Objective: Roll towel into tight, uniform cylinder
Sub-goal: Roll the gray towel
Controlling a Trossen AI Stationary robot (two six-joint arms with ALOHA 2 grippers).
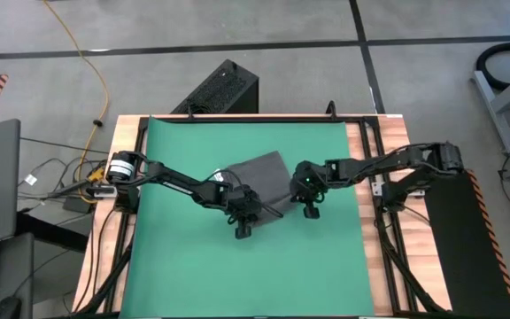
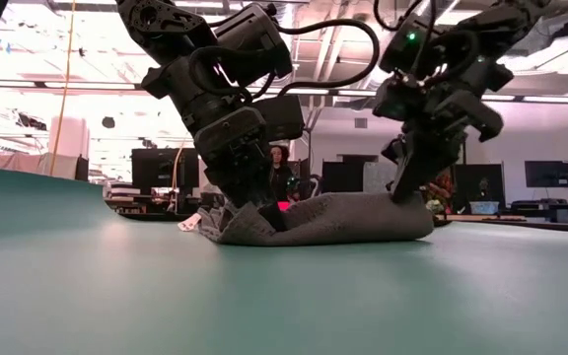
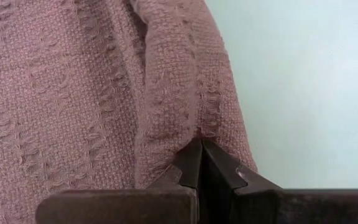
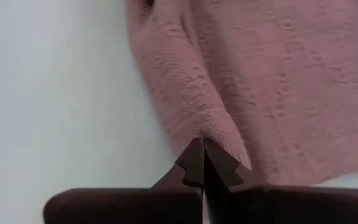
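Towel (image 2: 343, 219) lies rumpled, seemingly half-folded; left claw (image 3: 201, 146) and right claw (image 4: 202, 144) each pinch its edge.

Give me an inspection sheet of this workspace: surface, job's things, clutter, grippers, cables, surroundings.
Surface: flat green mat on a wooden table.
Job's things: dark grey soft cloth towel lying mid-mat, near edge folded up, not yet a cylinder.
Clutter: nothing seen on the mat.
Grippers: left gripper shut on the towel's edge; right gripper shut on the towel's edge at the opposite side.
Cables: yellow cable across the floor; loose wires by the left arm's base.
Surroundings: black box behind the table; a person and monitors in the room beyond.
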